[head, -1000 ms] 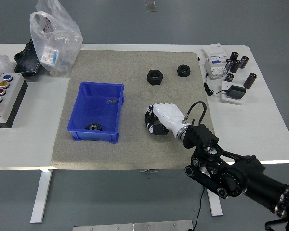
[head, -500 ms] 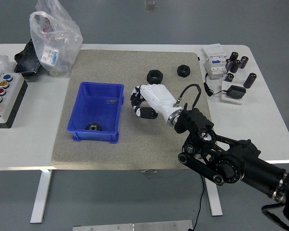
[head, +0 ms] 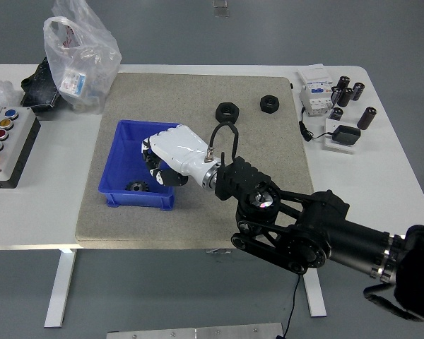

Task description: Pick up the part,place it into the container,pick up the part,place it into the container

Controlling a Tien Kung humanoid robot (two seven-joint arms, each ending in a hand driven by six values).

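Right robot hand (head: 164,161), fingers curled, grip contents unclear, over blue container (head: 124,189) on the surface. One black part (head: 136,187) lies inside; two parts (head: 227,112) beyond.

Single head view, high on the robot's side, looking down over the table (head: 396,176)

Looks like a robotics lab or workshop: white bench (head: 42,219) on a grey floor, felt mat (head: 198,92), button box (head: 6,145) at 9 o'clock, electrical module (head: 315,90) and black cylinders (head: 348,94) at 2 o'clock.
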